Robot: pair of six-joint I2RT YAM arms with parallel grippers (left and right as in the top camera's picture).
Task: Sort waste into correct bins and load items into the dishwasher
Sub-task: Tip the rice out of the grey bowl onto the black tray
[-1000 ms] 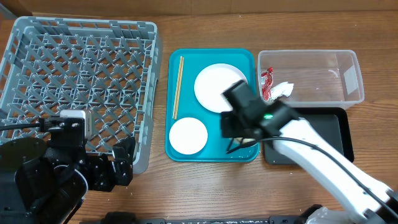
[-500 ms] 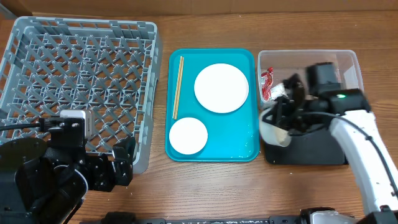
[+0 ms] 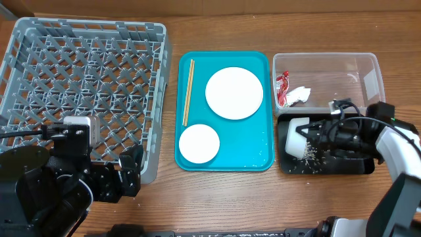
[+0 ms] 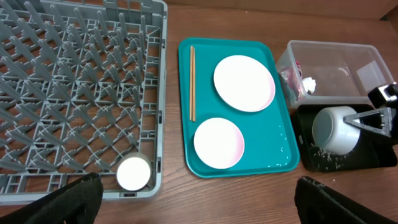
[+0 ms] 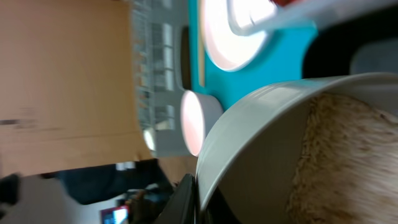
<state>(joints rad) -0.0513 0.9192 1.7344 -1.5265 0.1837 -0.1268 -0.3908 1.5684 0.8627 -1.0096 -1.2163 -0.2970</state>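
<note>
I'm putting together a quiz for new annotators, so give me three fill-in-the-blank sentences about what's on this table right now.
The right gripper holds the bowl tipped on its side over the black tray, where loose ___ lie scattered.
In the clear tub, the white tissue lies beside a ___ wrapper.
The chopsticks lie on the teal tray along its edge nearest the ___.
Missing words: grains; red; dish rack.

Dish rack point(image 4: 68, 93) spans 9 to 11 o'clock. At 3 o'clock the right arm's fingers point(image 4: 368, 118) pinch a tipped pale bowl point(image 4: 333, 129) over the black tray point(image 4: 376, 158), white grains point(image 4: 326, 157) scattered beneath.
</note>
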